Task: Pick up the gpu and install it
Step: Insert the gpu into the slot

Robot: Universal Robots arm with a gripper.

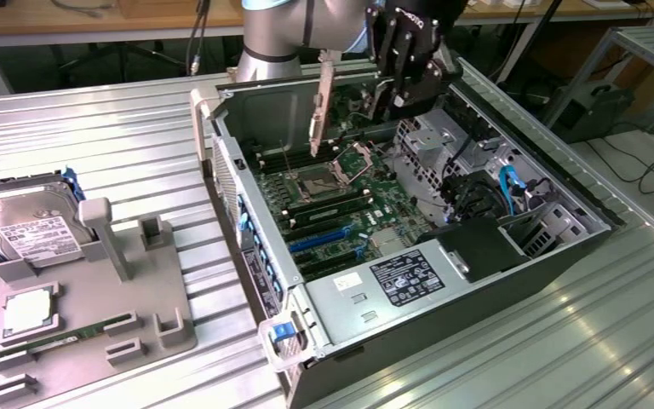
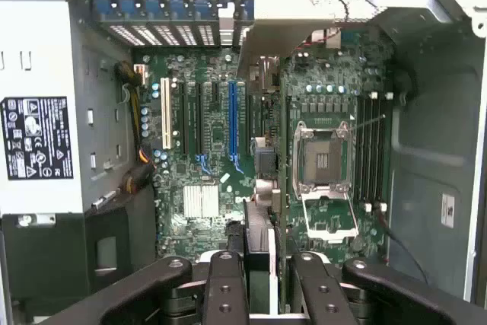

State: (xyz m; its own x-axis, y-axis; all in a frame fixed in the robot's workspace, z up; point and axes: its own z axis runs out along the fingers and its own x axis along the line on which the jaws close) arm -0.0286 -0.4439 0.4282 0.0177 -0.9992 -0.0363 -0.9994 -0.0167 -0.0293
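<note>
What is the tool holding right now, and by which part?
The gpu, clamped in the tool by its upper edge, away from its pale bracket end, above the open case.

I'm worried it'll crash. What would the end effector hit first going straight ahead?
Probably the motherboard, near the processor socket; the gpu it holds would touch first. Depth is unclear.

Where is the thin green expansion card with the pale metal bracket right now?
In the exterior view, the green expansion card is held by the gripper above the green motherboard inside the open computer case.
</note>
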